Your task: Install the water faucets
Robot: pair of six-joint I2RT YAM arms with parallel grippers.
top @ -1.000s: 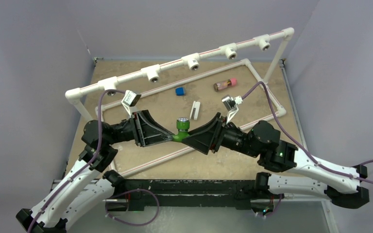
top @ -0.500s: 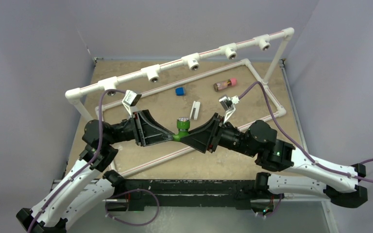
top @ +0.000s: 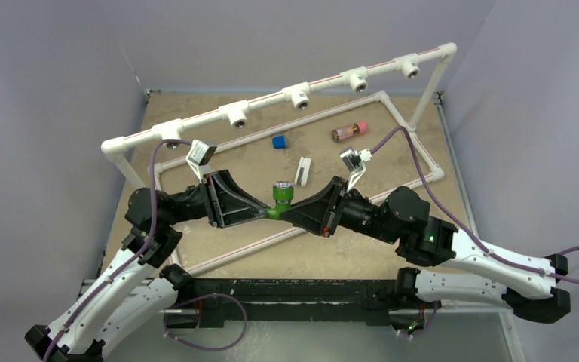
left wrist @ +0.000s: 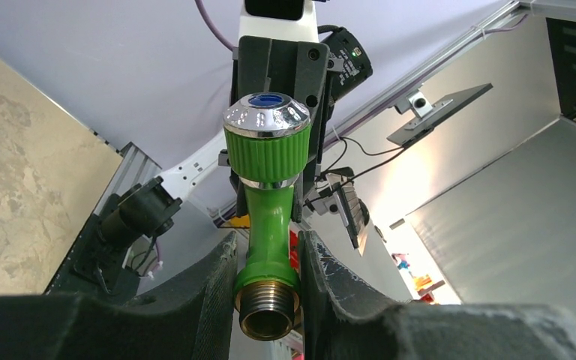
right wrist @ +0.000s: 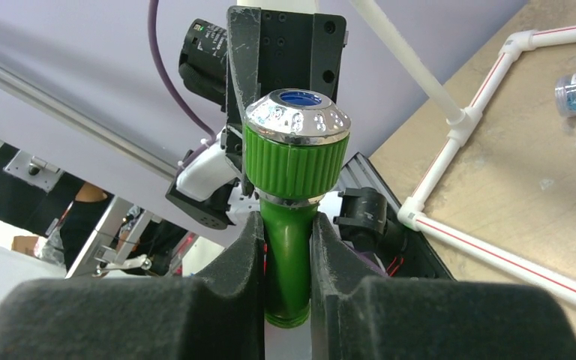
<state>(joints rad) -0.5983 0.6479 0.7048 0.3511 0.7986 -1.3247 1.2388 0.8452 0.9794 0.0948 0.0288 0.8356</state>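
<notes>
I can read no words, numbers or brands. Markings on the small bottle (top: 349, 131) and white strip (top: 302, 171) on my tabletop (top: 324, 253) are too small; the green tap (left wrist: 268, 225) shows none.

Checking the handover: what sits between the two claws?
The green faucet sits there, clamped by the left claw and the right claw. It shows in the top view and both wrist views.

My left gripper (top: 265, 214) and right gripper (top: 281, 213) meet nose to nose on the faucet (top: 280, 194) mid-table, blocking any crossing there. Beyond them I see a blue block (top: 279, 141), a white clip (top: 303, 171) and a small bottle (top: 349, 131) scattered, with the raised pipe rail (top: 271, 102) barring the far side.
</notes>
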